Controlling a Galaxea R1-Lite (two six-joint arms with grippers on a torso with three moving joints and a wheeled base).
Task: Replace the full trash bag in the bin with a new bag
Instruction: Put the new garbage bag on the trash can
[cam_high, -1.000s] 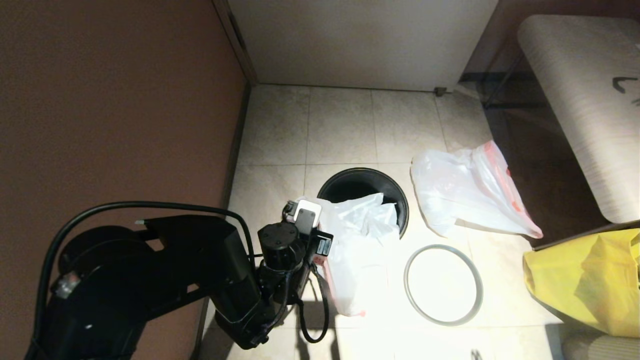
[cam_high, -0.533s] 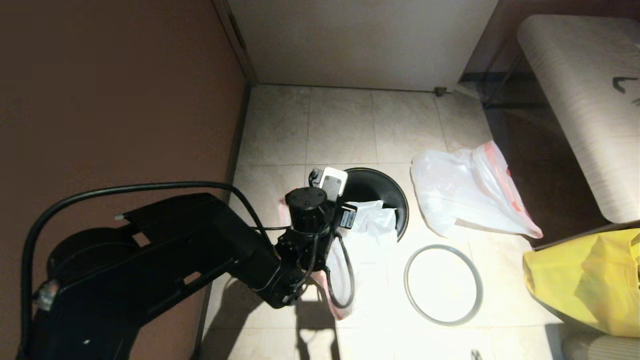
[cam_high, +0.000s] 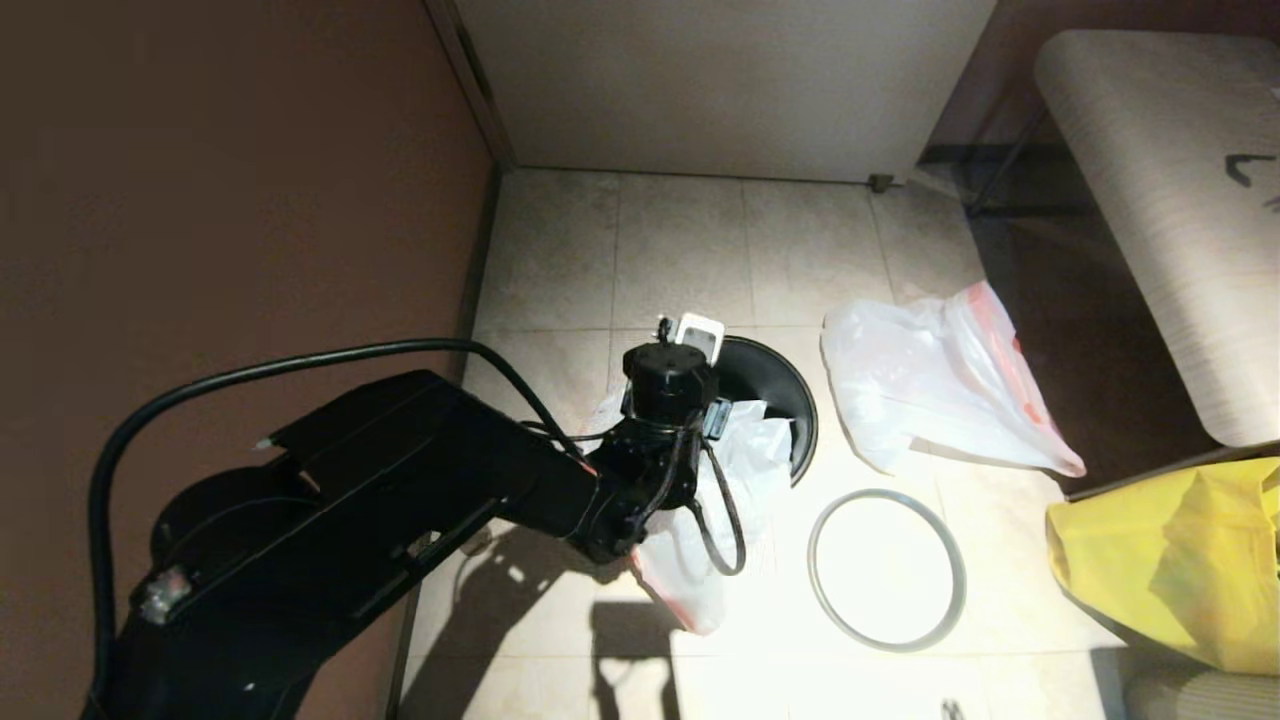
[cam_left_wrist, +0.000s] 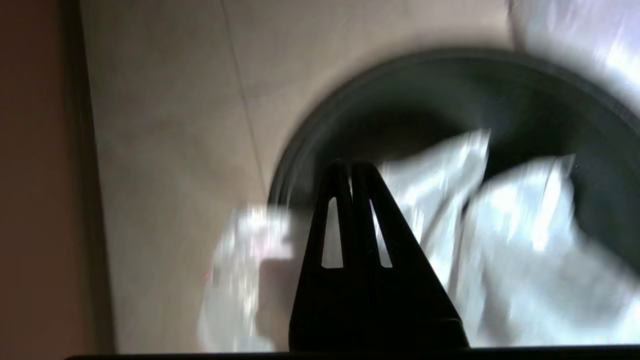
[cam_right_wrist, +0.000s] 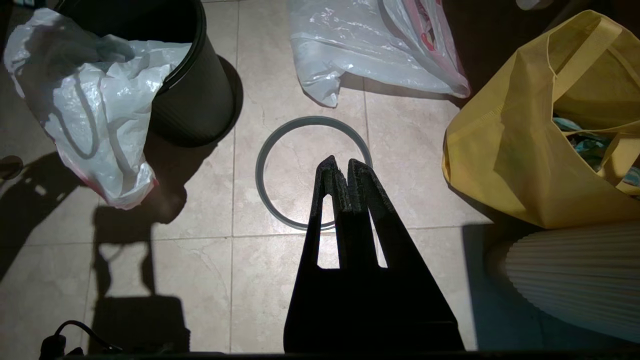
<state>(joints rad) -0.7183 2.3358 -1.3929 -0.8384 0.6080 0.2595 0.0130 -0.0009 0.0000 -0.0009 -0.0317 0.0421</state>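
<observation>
Beige tiled floor (cam_high: 680, 250) in a corner between a brown wall (cam_high: 220, 180) and a pale door (cam_high: 720, 80). I see my left gripper (cam_left_wrist: 351, 167), fingers pressed together, above the small round black bin (cam_high: 790, 385); the thin white new bag (cam_high: 740, 450) drapes over the bin's rim. The lumpy full bag (cam_high: 930, 385) lies right of the bin, the grey hoop (cam_high: 886, 570) near it. My right gripper (cam_right_wrist: 341, 167), fingers together and empty, hangs short of the hoop.

Left arm stretched forward and rightward from lower left of head view, wrist bent downward, cable looping under wrist. Left hand (cam_left_wrist: 351, 167) pointing down, fingers (cam_left_wrist: 367, 172) pressed together, tips meeting. Right hand (cam_right_wrist: 341, 165) hanging downward, fingers (cam_right_wrist: 360, 167) pressed together likewise.
</observation>
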